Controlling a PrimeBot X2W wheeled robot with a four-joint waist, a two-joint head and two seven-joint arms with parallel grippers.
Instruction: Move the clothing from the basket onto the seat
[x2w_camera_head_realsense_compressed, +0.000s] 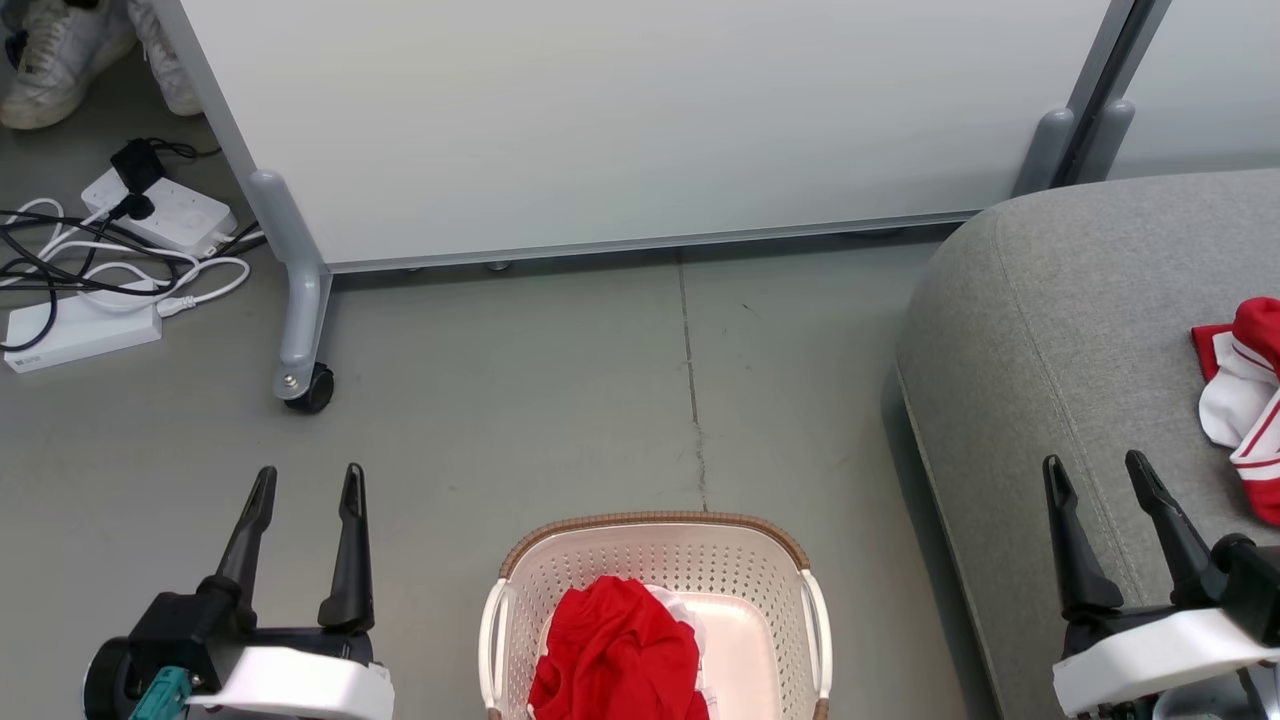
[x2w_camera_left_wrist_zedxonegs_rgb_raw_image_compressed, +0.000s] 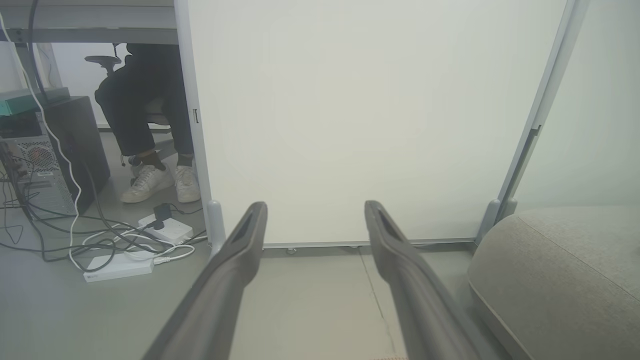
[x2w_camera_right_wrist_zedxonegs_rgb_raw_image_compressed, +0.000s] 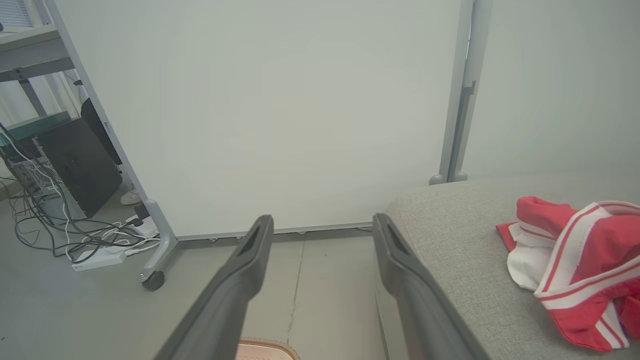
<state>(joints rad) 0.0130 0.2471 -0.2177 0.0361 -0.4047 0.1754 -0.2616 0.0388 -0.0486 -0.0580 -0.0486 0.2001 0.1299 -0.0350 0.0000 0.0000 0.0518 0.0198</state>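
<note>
Laundry scene: a cream-white perforated plastic basket (x2w_camera_head_realsense_compressed: 655, 525) with a brown rim sits on the floor (x2w_camera_head_realsense_compressed: 500, 420), holding a crumpled plain red garment (x2w_camera_head_realsense_compressed: 615, 650). A red garment with white striped trim (x2w_camera_head_realsense_compressed: 1245, 400) lies on the large grey woven sofa seat (x2w_camera_head_realsense_compressed: 1050, 320). Left gripper (x2w_camera_head_realsense_compressed: 308, 480) and right gripper (x2w_camera_head_realsense_compressed: 1097, 468) hang empty, jaws spread wide. Pinching a thin fold could let the cloth slip to the floor or snag the rim. The head view looks into the basket; the left wrist view instead takes in a seated person's white shoes (x2w_camera_left_wrist_zedxonegs_rgb_raw_image_compressed: 160, 182).
</note>
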